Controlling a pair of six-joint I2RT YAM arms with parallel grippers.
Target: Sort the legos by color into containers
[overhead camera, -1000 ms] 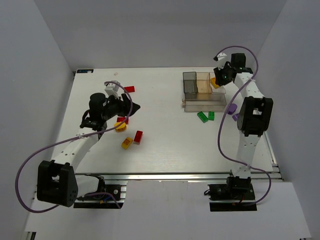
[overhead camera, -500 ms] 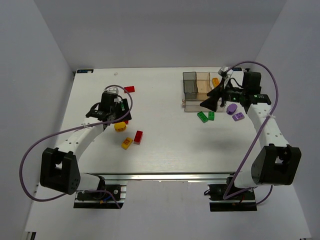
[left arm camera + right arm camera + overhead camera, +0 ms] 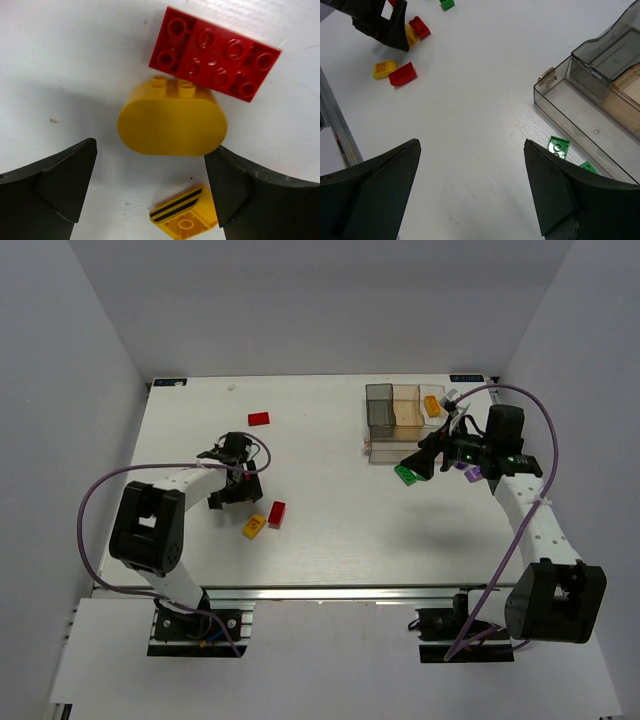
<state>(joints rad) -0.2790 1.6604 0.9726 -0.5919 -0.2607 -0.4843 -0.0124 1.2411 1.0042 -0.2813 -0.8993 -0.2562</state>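
In the left wrist view a yellow oval lego [image 3: 172, 122] lies on the table just ahead of my open left gripper [image 3: 150, 185]. A red lego [image 3: 215, 54] touches its far side. A small yellow striped lego [image 3: 185, 220] lies between the fingers, untouched. My right gripper [image 3: 470, 190] is open and empty above the table, near two green legos [image 3: 558, 146]. The containers [image 3: 405, 420] stand at the back right, and a yellow lego [image 3: 432, 405] rests in the clear bin. From above, my left gripper [image 3: 232, 490] and right gripper [image 3: 420, 462] are far apart.
A yellow lego [image 3: 254, 527] and a red one [image 3: 277, 513] lie near the left gripper. Another red lego [image 3: 259, 419] sits further back. Purple legos [image 3: 470, 468] lie right of the right gripper. White walls enclose the table.
Both grippers opened. The right arm swung from the clear bin toward the green legos, leaving a yellow lego in the bin. The left gripper dropped over the yellow oval lego.
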